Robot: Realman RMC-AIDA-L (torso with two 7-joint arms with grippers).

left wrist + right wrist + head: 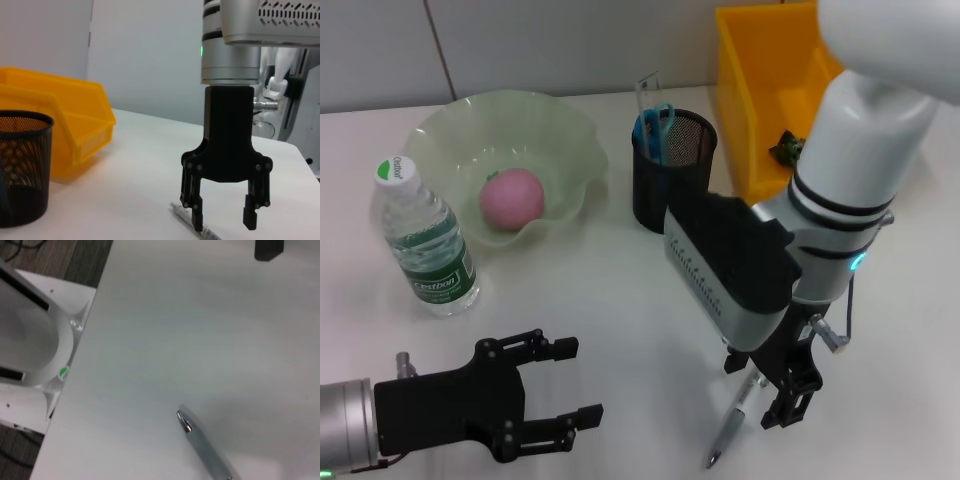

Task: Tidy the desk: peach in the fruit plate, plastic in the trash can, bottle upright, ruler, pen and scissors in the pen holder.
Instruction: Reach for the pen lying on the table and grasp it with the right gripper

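A smooth, matt white desk (620,300) is seen. A shiny silver metal pen (732,425) lies near the right. A black wire-mesh metal pen holder (672,170), a glossy orange plastic bin (750,90), a translucent pale-green glassy scalloped bowl (450,130) and a clear plastic water bottle (425,240) are shown.

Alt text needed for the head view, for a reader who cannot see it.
The right end effector hangs open over a silver pen lying on the white desk. Behind are a mesh pen holder, a peach in a green plate, and an upright bottle.
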